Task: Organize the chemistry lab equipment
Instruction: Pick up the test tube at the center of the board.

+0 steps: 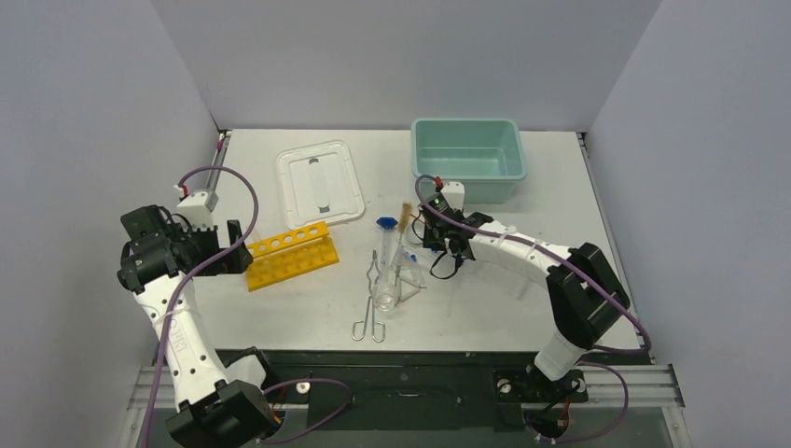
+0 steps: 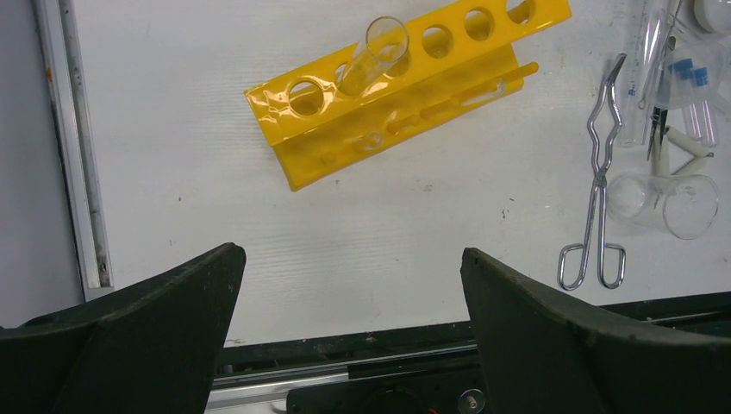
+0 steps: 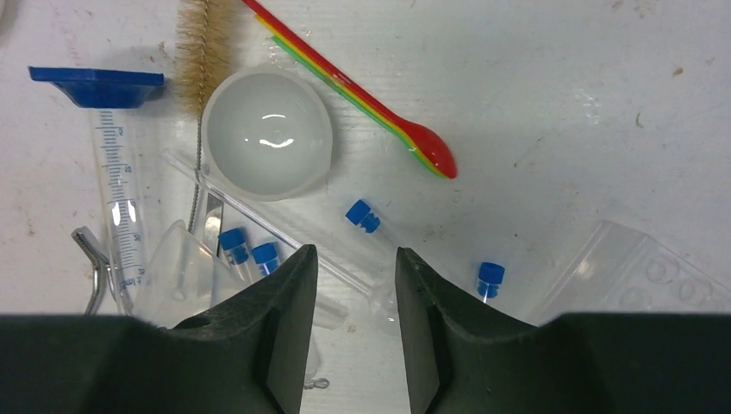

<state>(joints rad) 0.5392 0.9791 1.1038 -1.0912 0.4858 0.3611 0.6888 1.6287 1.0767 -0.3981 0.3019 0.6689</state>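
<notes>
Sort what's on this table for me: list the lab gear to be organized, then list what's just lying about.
To organize: yellow rack, glass tube standing in it, metal tongs, beaker, brush, round dish, blue-capped vials, graduated cylinder, coloured spoons.

Just lying about: teal tub, white lid.

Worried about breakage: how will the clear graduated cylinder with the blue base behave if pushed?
The clear graduated cylinder lies on its side, so its wide angular blue base would probably stop it rolling far. Its smooth clear wall looks slippery and possibly fragile.
</notes>
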